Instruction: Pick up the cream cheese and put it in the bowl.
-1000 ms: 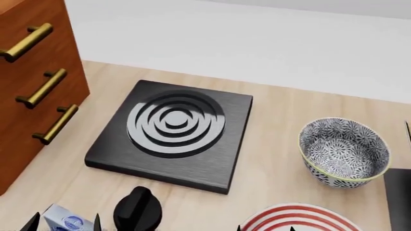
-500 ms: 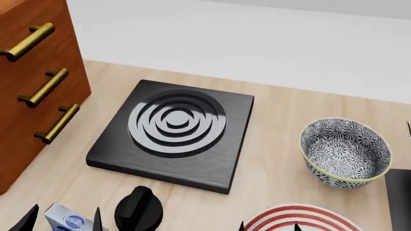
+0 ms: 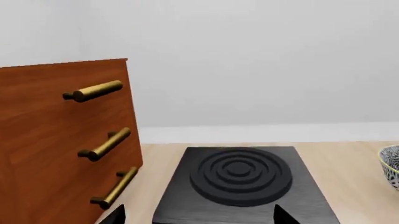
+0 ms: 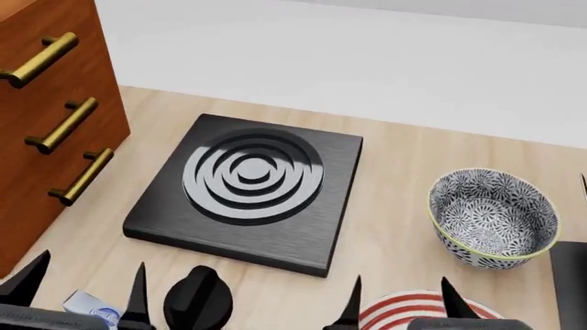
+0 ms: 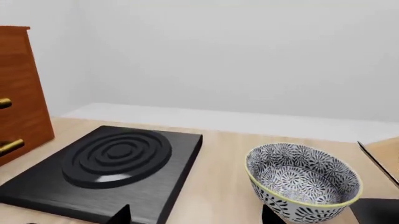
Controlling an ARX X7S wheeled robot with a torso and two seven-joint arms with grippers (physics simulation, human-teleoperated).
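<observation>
The cream cheese point(image 4: 92, 304) lies flat on the wooden counter at the head view's bottom left, a silver-grey box with a blue label, partly cut off by the frame edge. My left gripper point(image 4: 84, 283) is open, its two black fingertips standing either side of the box and above it. The left wrist view shows that gripper point(image 3: 198, 217) open over the stove edge, with the box hidden. The patterned bowl point(image 4: 493, 216) point(image 5: 302, 182) sits upright and empty at the right. My right gripper point(image 4: 401, 299) point(image 5: 196, 215) is open, with nothing between its fingers.
A black stove plate point(image 4: 247, 189) with a ringed burner fills the middle. A black knob point(image 4: 197, 295) stands just right of the cream cheese. A red-ringed white plate point(image 4: 413, 313) lies under the right gripper. A wooden drawer cabinet point(image 4: 46, 103) stands left; a dark object point(image 4: 570, 282) sits at the right edge.
Both pairs of fingertips have come further up into the head view. The left gripper's tips now reach past the cream cheese and hide more of it. Bowl and stove have not moved.
</observation>
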